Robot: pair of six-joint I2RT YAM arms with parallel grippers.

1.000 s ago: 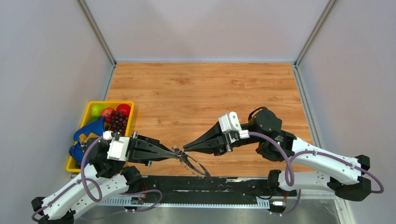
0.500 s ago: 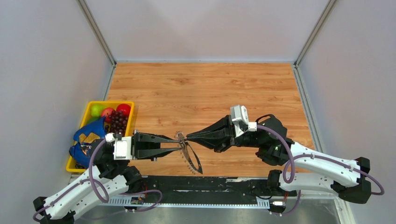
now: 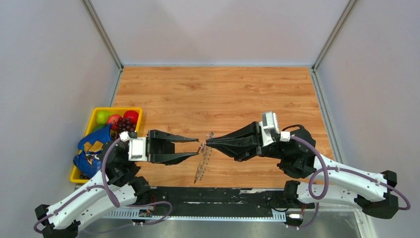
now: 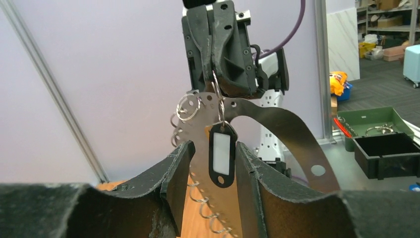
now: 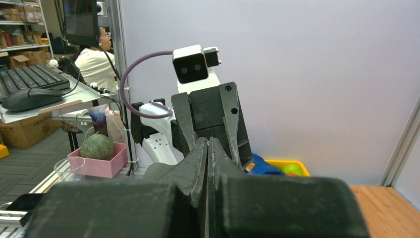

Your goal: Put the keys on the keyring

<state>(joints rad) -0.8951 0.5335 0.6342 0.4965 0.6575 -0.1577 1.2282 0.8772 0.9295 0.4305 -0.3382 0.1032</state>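
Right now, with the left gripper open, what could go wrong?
1. The keyring hangs from the right gripper alone, pinched near its top, so it may swing or slip out.
2. The left gripper stands open around the keyring and the black tag. Closing may clamp both together, or hit the right gripper.

Left gripper (image 3: pixel 198 147): jaws now parted, previously closed on keyring (image 3: pixel 202 161). Right gripper (image 3: pixel 208 142): now sole holder, drawn back toward right edge of bench (image 3: pixel 218 94). Keyring: lifted farther from near edge, hanging edge-on.
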